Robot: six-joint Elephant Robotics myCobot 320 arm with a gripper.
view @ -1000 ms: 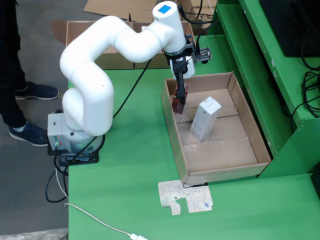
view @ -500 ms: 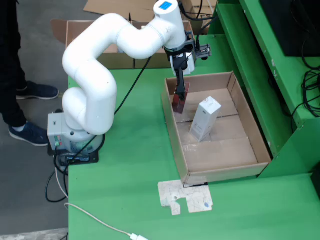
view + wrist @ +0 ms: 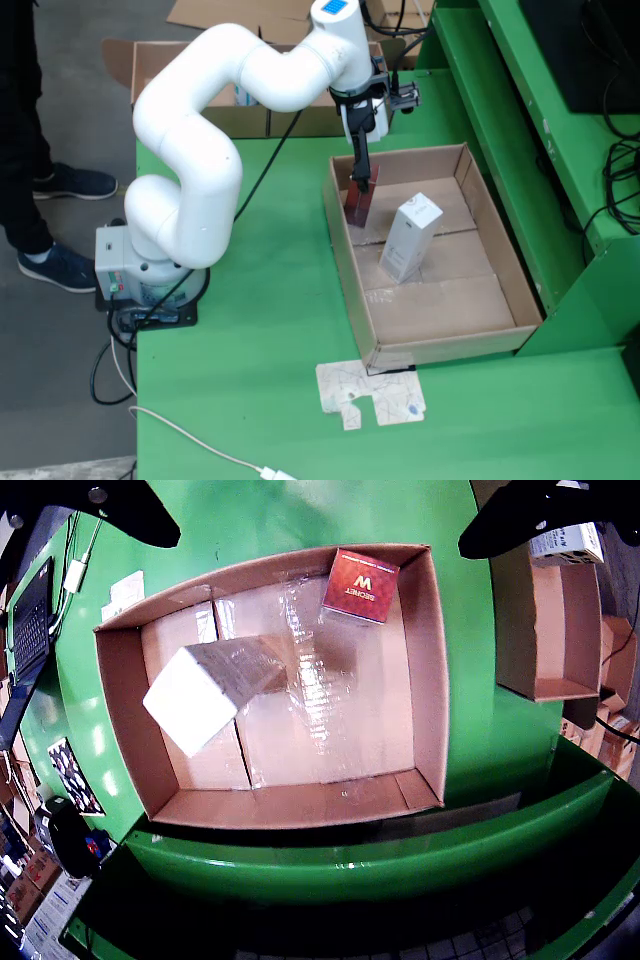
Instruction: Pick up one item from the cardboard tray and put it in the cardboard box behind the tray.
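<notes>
I have the end effector (image 3: 362, 182) hanging above the red carton (image 3: 357, 205) at the cardboard tray's (image 3: 455, 345) far corner, ready to descend; can't tell its opening. White carton (image 3: 411, 238) stands mid-tray. Cardboard box (image 3: 560, 630) waits behind on the desk (image 3: 270, 330).

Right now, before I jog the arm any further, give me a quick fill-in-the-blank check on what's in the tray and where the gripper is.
1. The cardboard tray holds ____ items.
2. The gripper is lowered over the ____ box.
3. The white carton stands ____ from the red one, not touching.
4. In the fixed view, the table surface is ____.

Missing words: two; red; apart; green
</notes>
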